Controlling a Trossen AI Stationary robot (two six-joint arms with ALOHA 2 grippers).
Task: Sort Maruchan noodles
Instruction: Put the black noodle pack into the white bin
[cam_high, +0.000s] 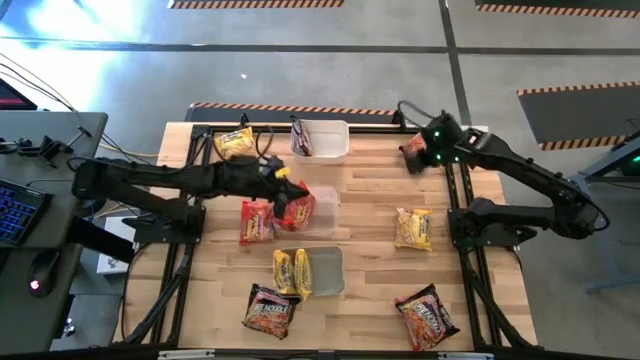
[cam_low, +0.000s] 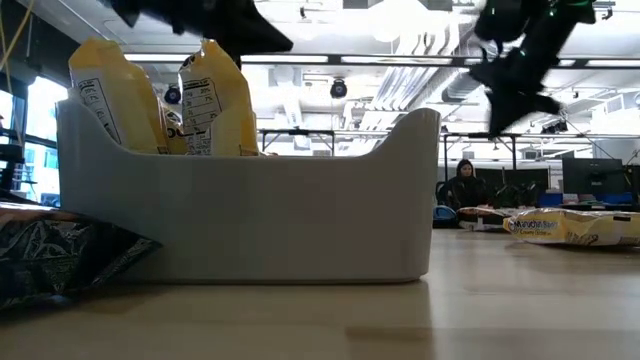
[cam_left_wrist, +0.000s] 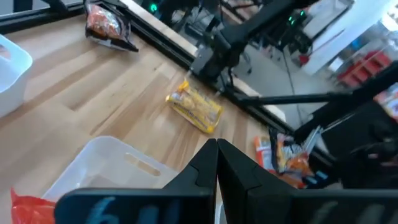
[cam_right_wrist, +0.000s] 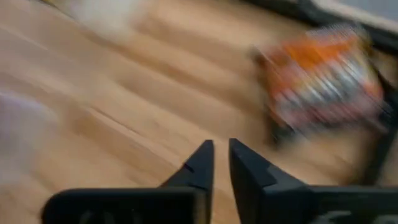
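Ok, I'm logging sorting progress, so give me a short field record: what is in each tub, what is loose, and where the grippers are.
top tub: one dark packet
middle tub: red packet
bottom tub: two yellow packets
loose packets: yellow, yellow, red, dark, orange-red, orange-red
left gripper: shut, empty, over middle tub
right gripper: slightly parted, empty, near top-right packet
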